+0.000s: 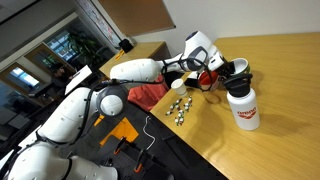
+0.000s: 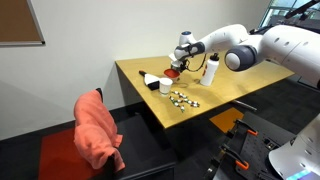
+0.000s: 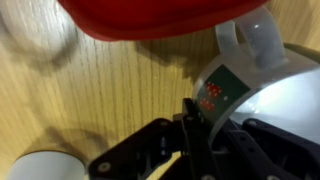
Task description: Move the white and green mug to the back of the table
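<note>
In the wrist view the white and green mug (image 3: 262, 85) fills the right side, handle pointing up, its dark green part right at my fingers. My gripper (image 3: 212, 125) straddles the mug's wall and is closed on it, low over the wooden table (image 3: 90, 95). In both exterior views the gripper (image 1: 204, 68) (image 2: 181, 62) sits toward the far side of the table (image 2: 225, 95), beside the tall white bottle (image 1: 242, 102) (image 2: 211, 68). The mug shows at the gripper in the first exterior view.
A red object (image 3: 160, 15) (image 1: 205, 78) lies just beside the mug. A plain white cup (image 3: 45, 168) (image 2: 165, 87) stands close by. Several small pieces (image 1: 180, 106) (image 2: 183, 98) lie near the table's front edge. A red cloth (image 2: 98, 130) hangs on a chair.
</note>
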You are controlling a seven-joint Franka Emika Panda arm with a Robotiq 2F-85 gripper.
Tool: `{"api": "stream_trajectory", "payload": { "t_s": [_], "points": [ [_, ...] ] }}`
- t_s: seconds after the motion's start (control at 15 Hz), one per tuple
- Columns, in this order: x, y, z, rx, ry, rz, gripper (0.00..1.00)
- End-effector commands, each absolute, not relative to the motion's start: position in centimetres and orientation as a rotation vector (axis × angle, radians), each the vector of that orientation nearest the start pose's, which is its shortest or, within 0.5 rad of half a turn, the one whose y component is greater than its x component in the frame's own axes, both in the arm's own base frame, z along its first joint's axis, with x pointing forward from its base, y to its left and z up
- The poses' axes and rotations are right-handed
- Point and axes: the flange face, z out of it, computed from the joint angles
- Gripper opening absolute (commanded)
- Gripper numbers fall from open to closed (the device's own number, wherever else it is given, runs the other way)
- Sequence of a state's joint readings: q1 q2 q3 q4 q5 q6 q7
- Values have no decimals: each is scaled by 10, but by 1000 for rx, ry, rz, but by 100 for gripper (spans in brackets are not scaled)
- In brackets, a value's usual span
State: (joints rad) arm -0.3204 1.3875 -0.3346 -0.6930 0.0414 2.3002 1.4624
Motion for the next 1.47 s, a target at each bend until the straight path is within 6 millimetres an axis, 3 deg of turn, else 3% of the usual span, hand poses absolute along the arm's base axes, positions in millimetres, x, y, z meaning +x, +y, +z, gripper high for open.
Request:
{"api": "stream_trajectory", "payload": {
  "t_s": [0.0,0.47,0.53,0.73,1.07,1.2,1.4],
  "points": [
    [732,-369,135,-1912,2589,-568,3],
    [732,-365,128,-1908,2608,-543,3],
    [732,-365,129,-1912,2606,-543,29],
    [738,-362,143,-1914,2581,-584,50],
    [752,-357,193,-1905,2515,-646,89],
    [754,-358,219,-1906,2500,-646,100],
    [754,-355,260,-1995,2458,-590,100]
  ]
}}
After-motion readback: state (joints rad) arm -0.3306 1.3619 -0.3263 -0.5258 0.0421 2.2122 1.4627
